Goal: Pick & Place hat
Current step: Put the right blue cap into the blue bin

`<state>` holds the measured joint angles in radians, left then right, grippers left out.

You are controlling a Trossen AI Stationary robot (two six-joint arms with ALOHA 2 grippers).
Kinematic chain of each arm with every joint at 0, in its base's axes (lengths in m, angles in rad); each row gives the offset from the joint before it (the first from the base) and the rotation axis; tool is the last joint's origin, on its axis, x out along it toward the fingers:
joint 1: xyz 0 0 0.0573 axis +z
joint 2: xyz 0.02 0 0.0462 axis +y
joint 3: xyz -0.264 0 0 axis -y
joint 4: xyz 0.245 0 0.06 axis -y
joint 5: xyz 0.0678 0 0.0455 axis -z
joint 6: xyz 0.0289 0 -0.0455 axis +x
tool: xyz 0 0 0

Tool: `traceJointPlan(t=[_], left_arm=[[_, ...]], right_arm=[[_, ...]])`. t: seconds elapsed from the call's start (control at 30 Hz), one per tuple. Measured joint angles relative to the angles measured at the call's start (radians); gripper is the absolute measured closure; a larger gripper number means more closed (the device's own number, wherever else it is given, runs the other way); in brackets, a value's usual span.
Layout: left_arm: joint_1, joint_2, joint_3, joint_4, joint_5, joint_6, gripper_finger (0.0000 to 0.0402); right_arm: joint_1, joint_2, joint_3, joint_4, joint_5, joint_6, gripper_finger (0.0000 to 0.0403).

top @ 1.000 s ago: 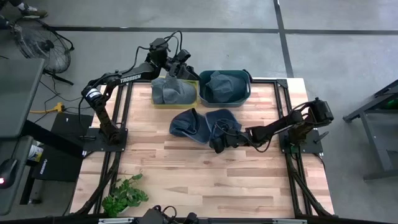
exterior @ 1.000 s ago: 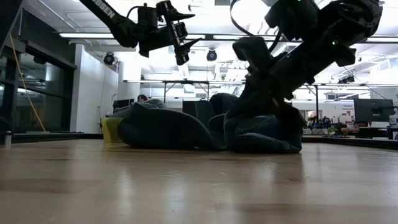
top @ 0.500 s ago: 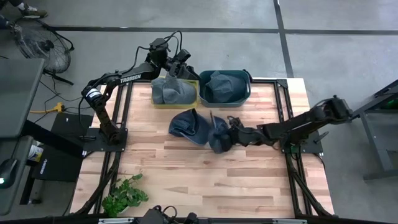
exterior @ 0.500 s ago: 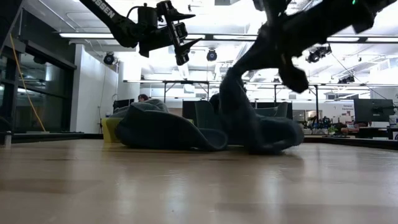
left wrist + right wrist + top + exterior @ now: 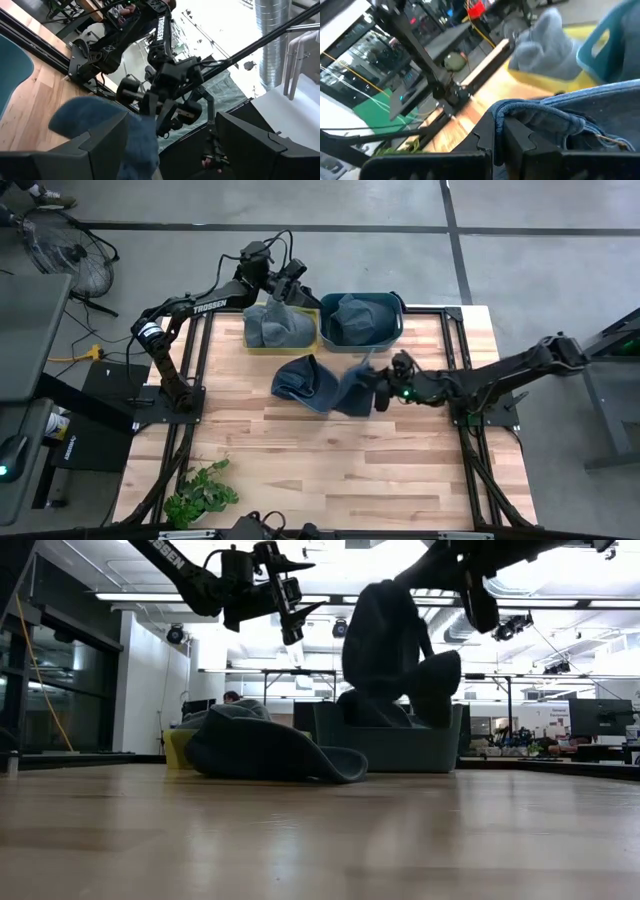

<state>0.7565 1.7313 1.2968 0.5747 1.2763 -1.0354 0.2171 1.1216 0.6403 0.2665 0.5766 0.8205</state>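
My right gripper (image 5: 384,391) is shut on a blue denim hat (image 5: 388,650), which hangs in the air right of the table's middle. A second denim hat (image 5: 304,380) lies with its brim on the wood just left of it. A grey-blue hat (image 5: 278,326) fills the yellow bin (image 5: 249,343) at the far edge. Beside it, another hat (image 5: 358,314) sits in the teal bin (image 5: 397,326). My left gripper (image 5: 291,286) hovers open above the yellow bin, level, touching nothing. My right gripper pinches the denim hat's back edge (image 5: 526,111) between its two fingers (image 5: 485,137). The fingers come about level from the table's right side. The hat hangs slack below the fingers, lifted clear of the table (image 5: 400,715).
The two bins stand side by side along the far edge. A green plant (image 5: 200,495) sits at the near left corner. Bare wood (image 5: 330,460) stretches across the near half of the table.
My right gripper has risen and drawn back toward the table's right edge, staying shut. The denim hat, which lay bunched on the table beside the other hat, has been pulled up by its back edge and now hangs clear of the wood.
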Motion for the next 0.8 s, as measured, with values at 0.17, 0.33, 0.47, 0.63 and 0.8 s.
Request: traceJointPlan(t=[0.17,0.33,0.47,0.63,0.8], left_arm=[[-0.033,0.0,0.0,0.002,-0.03,-0.002,0.0108],[-0.076,0.0,0.0,0.008,-0.069,-0.001,0.0108],[-0.115,0.0,0.0,0.008,-0.121,-0.002,0.0108],[-0.158,0.0,0.0,0.046,-0.223,-0.058,0.0108],[-0.195,0.0,0.0,0.182,-0.353,-0.206,0.0108]], right_arm=[[-0.003,-0.069,0.0,0.004,0.084,-0.121,0.0395],[-0.021,-0.141,0.0,0.025,0.148,-0.281,0.0395],[-0.044,-0.194,0.0,0.091,0.196,-0.453,0.0395],[-0.084,-0.259,0.0,0.151,0.26,-0.656,0.0395],[-0.145,-0.306,0.0,0.203,0.269,-0.808,0.0395]])
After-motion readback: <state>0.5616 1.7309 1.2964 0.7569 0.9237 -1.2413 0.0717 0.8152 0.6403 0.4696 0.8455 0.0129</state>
